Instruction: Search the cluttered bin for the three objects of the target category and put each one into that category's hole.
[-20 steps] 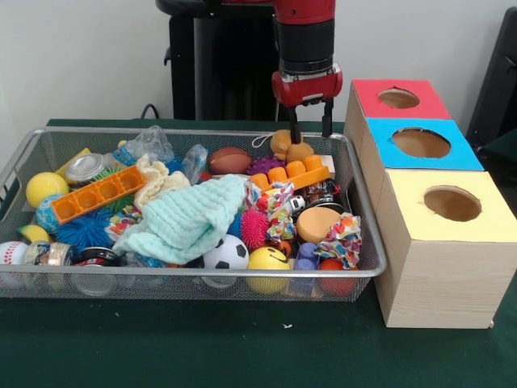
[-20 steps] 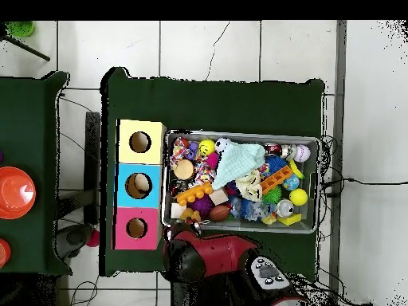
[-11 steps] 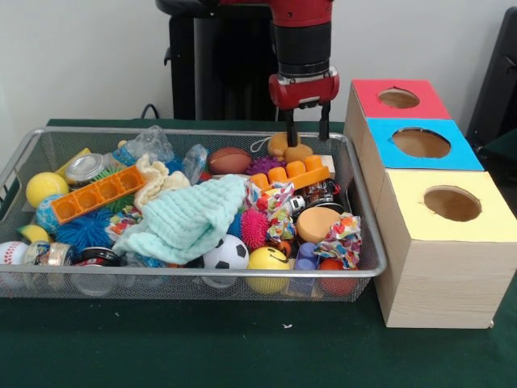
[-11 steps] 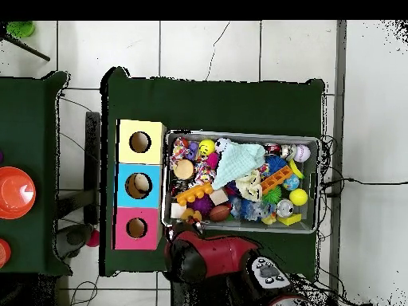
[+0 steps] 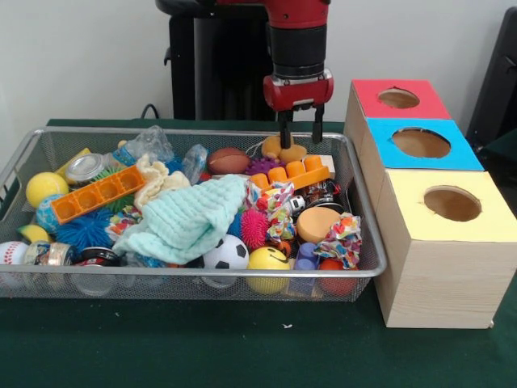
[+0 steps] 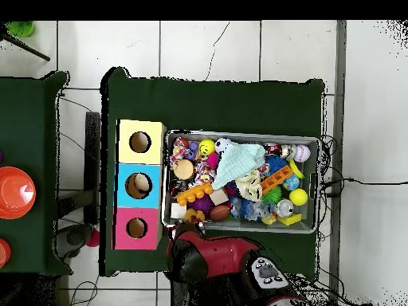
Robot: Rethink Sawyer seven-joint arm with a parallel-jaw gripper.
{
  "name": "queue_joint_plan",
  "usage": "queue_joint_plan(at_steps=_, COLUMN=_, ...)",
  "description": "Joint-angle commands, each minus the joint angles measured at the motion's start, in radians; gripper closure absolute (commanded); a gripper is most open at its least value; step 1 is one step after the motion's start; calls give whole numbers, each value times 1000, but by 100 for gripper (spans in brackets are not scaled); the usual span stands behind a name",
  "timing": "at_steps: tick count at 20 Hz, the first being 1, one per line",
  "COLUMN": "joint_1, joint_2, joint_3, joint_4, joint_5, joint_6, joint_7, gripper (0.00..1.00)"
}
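Observation:
My gripper hangs open at the far right corner of the wire bin, its two dark fingers straddling a small orange-tan plush toy without closing on it. Beside the bin stands the wooden box with a red hole, a blue hole and a yellow hole. The bin holds a mint cloth, orange bricks, a soccer ball and a brown football. In the overhead view the red arm covers the gripper; the bin lies right of the box.
Other clutter fills the bin: a yellow smiley ball, a pink spiky ball, a blue spiky ball, a long orange block, a jar. Green cloth covers the table. An orange object sits on a side table.
The gripper has shifted slightly left along the bin's far edge and stays open over the plush toy. The toy has also shifted slightly left; the other objects in the bin have not moved.

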Motion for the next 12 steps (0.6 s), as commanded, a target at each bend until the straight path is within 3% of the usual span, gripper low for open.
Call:
queue_joint_plan(at_steps=1, joint_1=23, joint_2=72, joint_3=-61, joint_4=-129, joint_5=-45, joint_6=-37, joint_7=94, gripper=0)
queue_joint_plan(at_steps=12, joint_1=42, joint_2=116, joint_3=-106, joint_4=-162, joint_5=-59, joint_6=-90, joint_7=92, gripper=0)
